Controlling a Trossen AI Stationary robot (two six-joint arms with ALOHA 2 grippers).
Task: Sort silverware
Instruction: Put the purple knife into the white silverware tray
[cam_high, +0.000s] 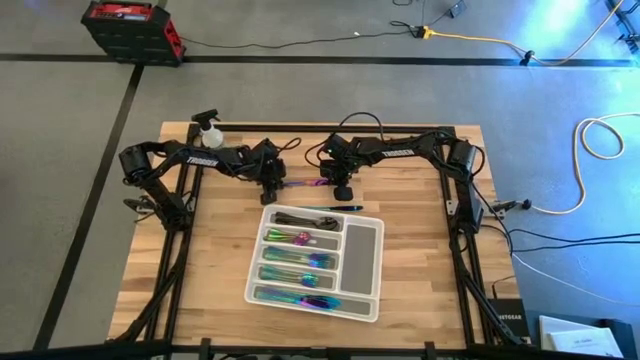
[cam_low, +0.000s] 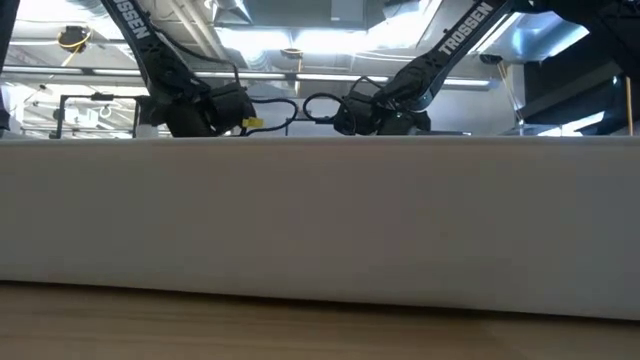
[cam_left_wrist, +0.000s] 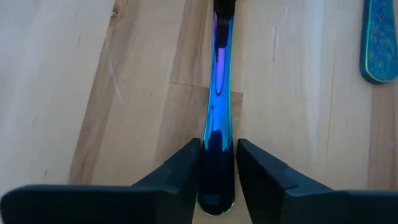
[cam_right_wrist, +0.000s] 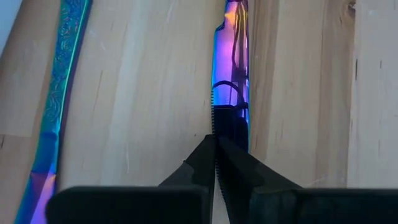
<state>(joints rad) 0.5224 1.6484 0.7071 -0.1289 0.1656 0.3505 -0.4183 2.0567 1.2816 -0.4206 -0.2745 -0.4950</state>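
Silverware: most of it lies sorted in the tray's long slots (cam_high: 300, 270); one iridescent knife (cam_high: 302, 184), held by the right gripper, is between the two grippers, far of the tray, and a second piece, loose, lies just beyond the tray's far edge.
Spray bottle (cam_high: 208, 128): stands at the table's far left, well apart from the work.
Left gripper (cam_high: 272, 186): low over the left end of the knife; the left wrist view shows its fingers (cam_left_wrist: 180, 171) part open, one on each side of the handle (cam_left_wrist: 216, 134), close to it but not clearly pinching.
Knife: held by the blade in the right gripper, running left to right, blade end toward the right arm.
Right gripper (cam_high: 342, 190): at the knife's right end; in the right wrist view its fingers (cam_right_wrist: 200, 163) are pressed together, tips at the serrated blade (cam_right_wrist: 230, 93), pinching it.
Tray (cam_high: 362, 252): white, near the table's middle, its wide right slot bare.
Risk, grip: I judge the handle is thin and slick, so fingers that close off-centre may push it sideways instead of lifting it.
Risk, pinning: if the right tips stay shut on the blade while the left lifts, the knife may pivot or snap free.
Risk, neighbour: the second piece shows near both wrist cameras and may be nudged.
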